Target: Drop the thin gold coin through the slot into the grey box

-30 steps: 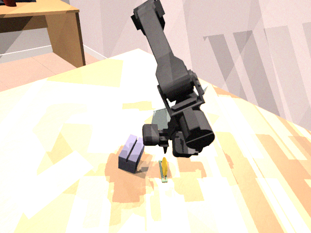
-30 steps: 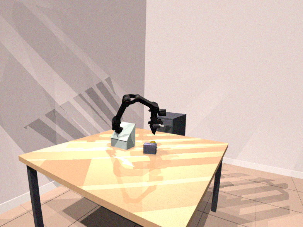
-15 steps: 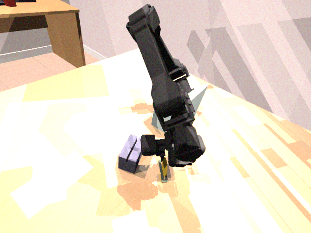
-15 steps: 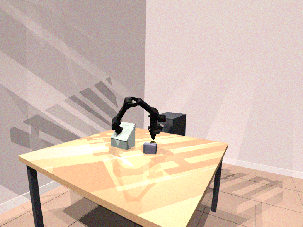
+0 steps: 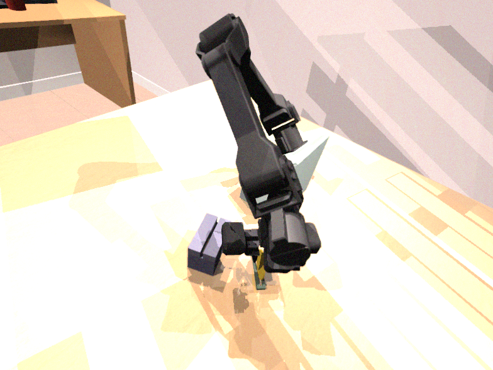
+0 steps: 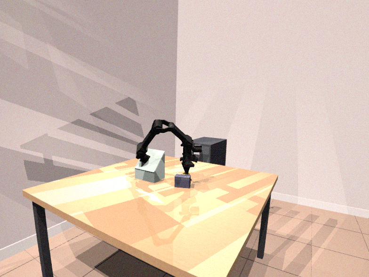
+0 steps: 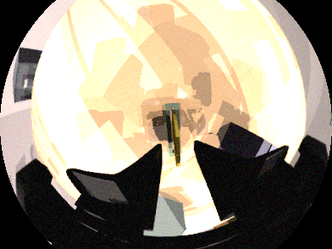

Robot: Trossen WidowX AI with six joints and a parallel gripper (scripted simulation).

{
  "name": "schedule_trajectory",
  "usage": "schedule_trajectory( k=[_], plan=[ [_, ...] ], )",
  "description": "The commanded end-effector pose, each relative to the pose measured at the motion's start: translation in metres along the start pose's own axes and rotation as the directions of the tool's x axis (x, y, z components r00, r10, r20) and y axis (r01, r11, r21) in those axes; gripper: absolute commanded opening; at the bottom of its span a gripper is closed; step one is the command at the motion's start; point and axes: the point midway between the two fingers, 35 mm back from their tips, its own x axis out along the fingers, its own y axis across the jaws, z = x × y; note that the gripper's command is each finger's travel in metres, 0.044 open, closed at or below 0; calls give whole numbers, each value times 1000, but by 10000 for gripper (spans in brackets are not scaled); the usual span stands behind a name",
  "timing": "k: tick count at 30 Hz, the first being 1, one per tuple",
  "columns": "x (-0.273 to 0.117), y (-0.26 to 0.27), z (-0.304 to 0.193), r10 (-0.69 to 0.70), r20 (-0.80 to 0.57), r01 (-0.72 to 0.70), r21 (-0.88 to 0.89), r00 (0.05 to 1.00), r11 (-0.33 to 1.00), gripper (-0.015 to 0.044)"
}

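Observation:
The gold coin (image 5: pixel 260 264) (image 7: pixel 175 131) stands on edge in the dark-green holder (image 5: pixel 260 287) (image 7: pixel 172 106). The gripper (image 6: pixel 187 172) (image 7: pixel 178 144) points down over the coin and is open. In the wrist view the coin lies in line with the gap between the fingertips, with space on both sides, and neither finger appears to touch it. In the top view the arm hides the fingertips and part of the coin. The closed grey-purple box (image 5: pixel 202 259) (image 6: pixel 182 181) (image 7: pixel 242 139) stands beside the holder, its lid slot visible in the top view.
The arm's base sits on a pale green wedge-shaped stand (image 5: pixel 312 165) (image 6: pixel 157 173) (image 7: pixel 169 216) behind the box and holder. All stand on the wooden table (image 6: pixel 133 220). A dark cabinet (image 6: pixel 218 151) (image 7: pixel 25 76) is beyond the table, and a wooden desk (image 5: pixel 101 59) stands farther back.

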Motion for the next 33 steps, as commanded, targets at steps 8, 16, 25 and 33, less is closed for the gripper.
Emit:
schedule_trajectory(
  k=[8,16,25,33],
  plan=[
    [17,0,-1,-3,-2,3,-4,1000,1000,161],
    [30,0,-2,-5,-2,5,-5,1000,1000,161],
    [43,0,-3,-6,-4,6,-6,1000,1000,161],
    [43,0,-3,-6,-4,6,-6,1000,1000,0]
  ],
)
